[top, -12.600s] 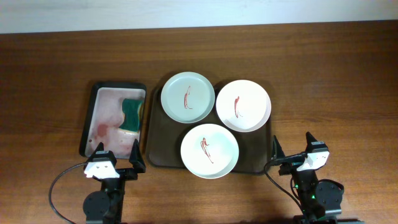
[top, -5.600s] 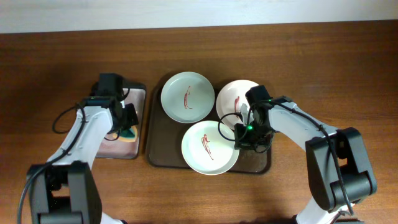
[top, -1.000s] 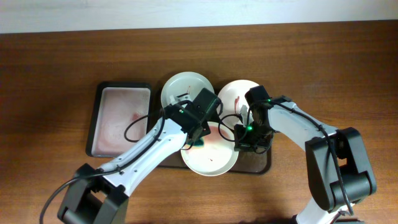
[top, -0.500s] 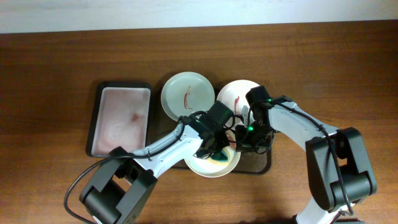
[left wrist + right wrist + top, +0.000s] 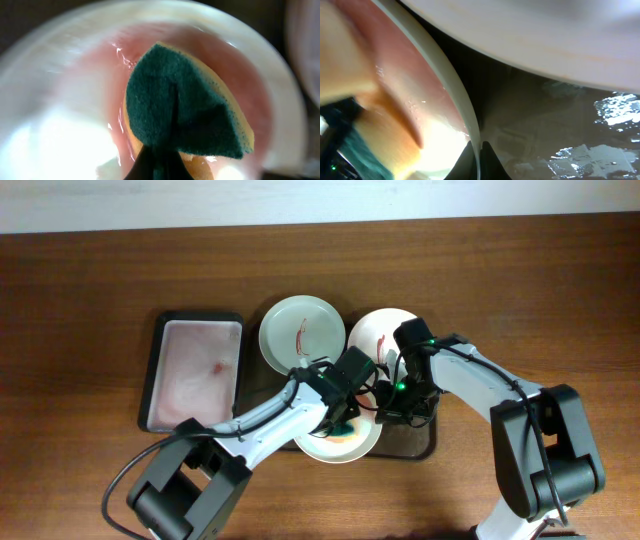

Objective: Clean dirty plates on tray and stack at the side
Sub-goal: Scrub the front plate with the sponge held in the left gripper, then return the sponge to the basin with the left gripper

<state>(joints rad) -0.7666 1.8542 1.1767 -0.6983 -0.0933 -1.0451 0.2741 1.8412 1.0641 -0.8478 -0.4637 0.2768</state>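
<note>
Left gripper [image 5: 345, 418] is pinched tight on one edge of the green-faced yellow sponge [image 5: 185, 110]; the sponge is down in the well of the round white plate [image 5: 318, 446], at the near side of the dark brown rectangular tray [image 5: 424, 444]. Right gripper [image 5: 480, 150] is nipped on that plate's right rim, which sits between its fingertips, just right of the sponge. So the open part of the well lies left of the sponge, away from the right fingers; I'd stroke that way. A pink watery film covers part of the well, so I judge it not clean yet. Pale green round plate [image 5: 302, 332] sits far-left on the tray, red-brown streak showing; pinkish-white round plate [image 5: 375, 328] sits far-right, partly behind the right arm.
</note>
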